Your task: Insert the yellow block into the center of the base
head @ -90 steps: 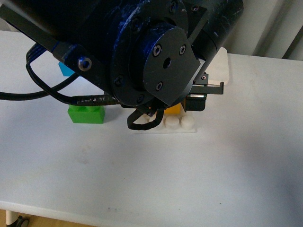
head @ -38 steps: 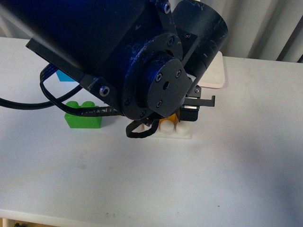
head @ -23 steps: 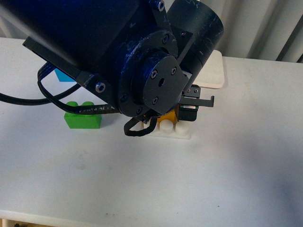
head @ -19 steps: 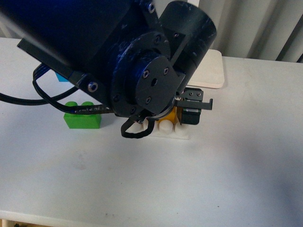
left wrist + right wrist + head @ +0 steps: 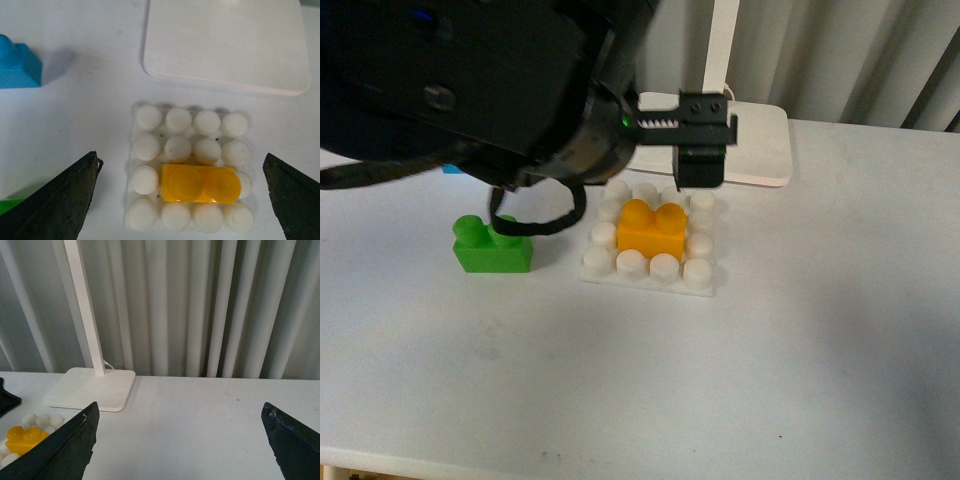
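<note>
One broad white counter (image 5: 840, 330) carries everything, and the lamp foot (image 5: 225, 42) sits at its far side, clear of the work. Nearer the robot lies the base (image 5: 592, 262), flat on the counter so its studs face up to take a brick. The left gripper (image 5: 180, 200) hangs directly above it with its jaws spread wide to either side, released and touching nothing; that stance reads as a let-go after placing, with room left to lift away. The right gripper (image 5: 180, 440) is well off to the side, also spread and empty, looking across the counter toward the lamp.

Beside the base stands the green brick (image 5: 492, 245), apart from it, and a blue brick (image 5: 17, 65) lies further back; neither is needed.

Smallest is the yellow block (image 5: 201, 184), seated on the base with its two studs up. In the left wrist view it covers the third row, shifted toward one edge, so it looks slightly off true centre; how firmly it is pressed home cannot be told.
</note>
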Controlling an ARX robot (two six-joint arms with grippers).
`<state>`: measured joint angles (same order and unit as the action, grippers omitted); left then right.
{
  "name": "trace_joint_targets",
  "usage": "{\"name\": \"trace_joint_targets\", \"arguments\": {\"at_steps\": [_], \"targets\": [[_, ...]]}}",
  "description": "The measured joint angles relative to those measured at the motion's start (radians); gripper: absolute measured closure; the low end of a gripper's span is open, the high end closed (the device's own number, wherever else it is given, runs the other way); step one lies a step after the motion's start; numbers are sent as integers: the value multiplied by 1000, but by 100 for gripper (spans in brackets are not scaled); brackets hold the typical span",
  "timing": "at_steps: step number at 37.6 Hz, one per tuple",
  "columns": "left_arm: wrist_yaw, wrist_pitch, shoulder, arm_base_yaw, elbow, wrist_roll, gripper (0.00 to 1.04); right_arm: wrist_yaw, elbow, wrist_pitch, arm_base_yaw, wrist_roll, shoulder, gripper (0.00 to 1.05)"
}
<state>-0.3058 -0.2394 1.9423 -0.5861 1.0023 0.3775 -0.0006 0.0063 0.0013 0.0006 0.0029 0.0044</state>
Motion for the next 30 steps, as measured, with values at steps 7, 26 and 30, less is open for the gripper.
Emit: {"name": "trace_joint_targets", "arguments": {"at_steps": [7, 26, 30], "targets": [[49, -105, -214, 67, -185, 23, 6, 0, 0, 0, 0, 0, 0, 9], [71, -723, -753, 341, -782, -345, 70, 0, 0, 0, 0, 0, 0, 9], [109, -690, -830, 383, -835, -359, 90, 0, 0, 0, 0, 0, 0, 9]]}}
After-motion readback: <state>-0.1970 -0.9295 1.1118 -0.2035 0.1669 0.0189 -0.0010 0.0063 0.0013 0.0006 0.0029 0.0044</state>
